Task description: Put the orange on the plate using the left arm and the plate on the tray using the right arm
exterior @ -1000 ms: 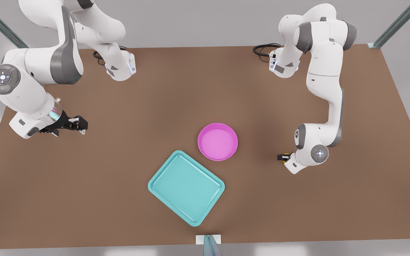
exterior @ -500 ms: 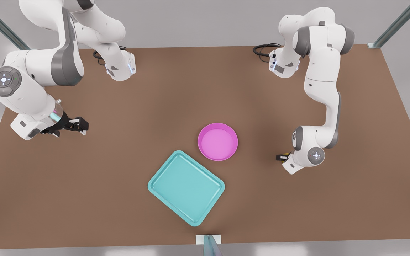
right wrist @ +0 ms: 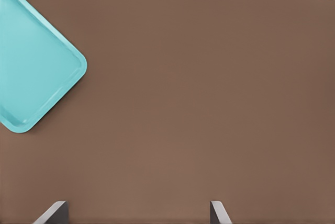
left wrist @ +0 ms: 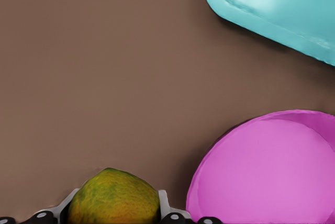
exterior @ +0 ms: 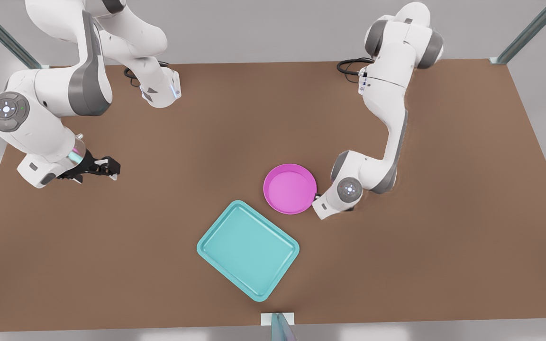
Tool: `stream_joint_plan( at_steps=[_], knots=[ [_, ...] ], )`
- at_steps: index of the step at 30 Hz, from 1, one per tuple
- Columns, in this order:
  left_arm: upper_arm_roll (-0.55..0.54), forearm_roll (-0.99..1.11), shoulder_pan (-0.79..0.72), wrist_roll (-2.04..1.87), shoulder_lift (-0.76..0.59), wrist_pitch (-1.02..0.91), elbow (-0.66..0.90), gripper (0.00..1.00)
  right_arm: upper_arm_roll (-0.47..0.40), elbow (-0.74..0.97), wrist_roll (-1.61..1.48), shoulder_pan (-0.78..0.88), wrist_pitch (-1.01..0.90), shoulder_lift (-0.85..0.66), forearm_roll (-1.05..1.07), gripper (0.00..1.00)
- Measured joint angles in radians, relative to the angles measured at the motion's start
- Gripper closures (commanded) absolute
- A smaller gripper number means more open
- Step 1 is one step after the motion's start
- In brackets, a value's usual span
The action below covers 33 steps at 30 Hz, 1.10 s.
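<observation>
The orange [left wrist: 113, 197] sits pinched between the fingers [left wrist: 166, 209] of the left gripper [left wrist: 113, 214], held just off the rim of the plate [exterior: 290, 188] at about the plate's 3 o'clock in the front view, above the brown table [exterior: 206, 123]. The plate holds nothing; its pink floor is bare, and the orange is beside it, not over it, in the left wrist view. The tray [exterior: 248, 249] lies at the plate's 7 o'clock, nearly touching its rim, and is likewise bare inside. Half a second ago the left arm's wrist stood well off toward the front view's right with a wide strip of table between it and the plate; it has since swung in until its wrist housing is just beside the rim. The right gripper [exterior: 104, 167], far off at the plate's 9 o'clock, has barely shifted and waits there with its fingers [right wrist: 52, 212] spread wide apart, holding nothing; plate and tray have not moved.
</observation>
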Motion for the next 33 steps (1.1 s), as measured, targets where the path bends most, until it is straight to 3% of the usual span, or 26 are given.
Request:
stream_joint_plan(
  at_steps=[5, 7, 11, 13, 16, 18, 19, 20, 22, 33],
  knots=[
    [-0.074, -0.012, -0.085, -0.170, 0.100, -0.049, 0.136, 0.40, 0.000, -0.034, 0.000, 0.002, 0.016, -0.020, 0.002, 0.00],
    [-0.078, -0.013, -0.097, -0.226, 0.107, -0.059, 0.124, 0.00, 0.000, -0.036, 0.000, 0.002, 0.021, -0.020, 0.003, 0.00],
    [-0.071, -0.013, -0.096, -0.317, 0.084, -0.085, 0.120, 0.00, 0.000, -0.047, 0.000, 0.009, 0.025, -0.015, 0.005, 0.00],
    [-0.004, -0.027, -0.042, -0.340, -0.038, -0.185, 0.160, 0.00, 0.000, -0.053, 0.001, 0.053, 0.033, 0.016, 0.051, 0.00],
    [0.301, -0.041, 0.019, -0.315, -0.185, -0.457, 0.371, 0.00, 0.000, -0.053, 0.009, 0.212, 0.099, 0.127, 0.163, 0.00],
    [0.417, -0.045, 0.040, -0.278, -0.244, -0.613, 0.439, 0.00, 0.002, -0.049, 0.037, 0.343, 0.170, 0.192, 0.218, 0.00],
    [0.322, -0.043, 0.135, -0.262, -0.299, -0.660, 0.424, 0.00, 0.002, -0.051, 0.052, 0.382, 0.204, 0.223, 0.240, 0.00],
    [0.161, -0.015, 0.268, -0.246, -0.358, -0.691, 0.386, 0.00, 0.002, -0.056, 0.067, 0.407, 0.232, 0.247, 0.256, 0.00],
    [0.031, 0.031, 0.373, -0.216, -0.439, -0.717, 0.319, 0.00, 0.002, -0.086, 0.094, 0.432, 0.277, 0.269, 0.282, 0.00],
    [0.006, 0.055, 0.419, -0.113, -0.464, -0.781, 0.315, 0.00, -0.024, -0.102, 0.195, 0.436, 0.374, 0.435, 0.497, 0.00]
  ],
)
